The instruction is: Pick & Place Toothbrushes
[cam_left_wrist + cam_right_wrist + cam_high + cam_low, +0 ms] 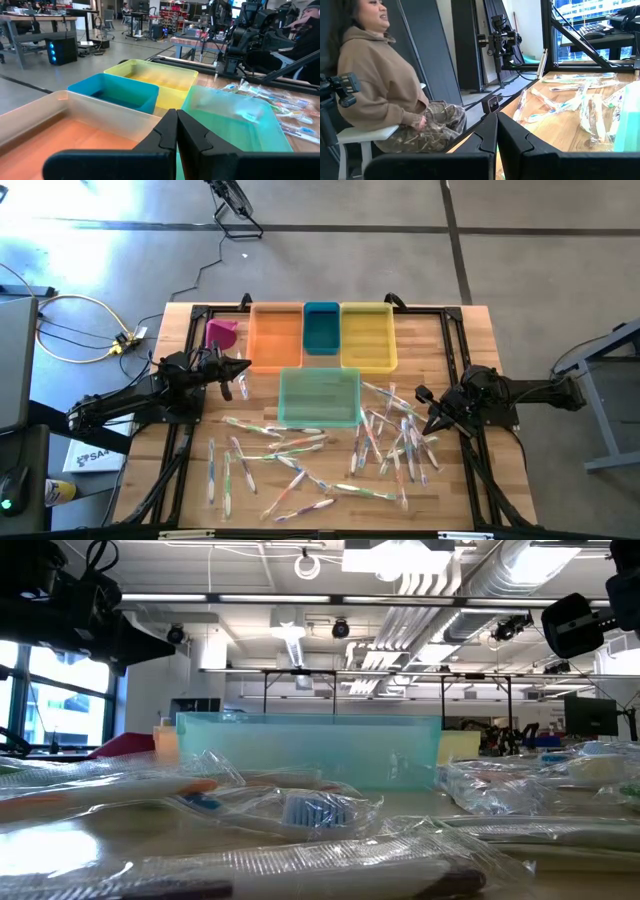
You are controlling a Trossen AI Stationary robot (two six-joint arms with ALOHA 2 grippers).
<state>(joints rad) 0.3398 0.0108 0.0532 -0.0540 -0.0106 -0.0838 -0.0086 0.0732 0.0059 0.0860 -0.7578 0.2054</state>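
Observation:
Many toothbrushes (pixel 300 450) in clear wrappers lie scattered flat on the wooden table (pixel 470 340), most on its near half. They also show in the low view (pixel 300 810) and the right wrist view (pixel 570 100). My left gripper (pixel 243 370) is shut and empty above the table's left side, beside the orange bin (pixel 275 335); its fingers (pixel 176 131) meet. My right gripper (pixel 423 395) is shut and empty at the table's right side, next to the right heap of toothbrushes (pixel 395 430); its fingers (pixel 495 132) meet.
An orange bin, a small blue bin (pixel 321 327) and a yellow bin (pixel 367 335) stand in a row at the far edge. A pale green bin (pixel 319 396) stands in the middle. A pink thing (pixel 221 333) lies at the far left. A person (pixel 385 85) sits beyond the table.

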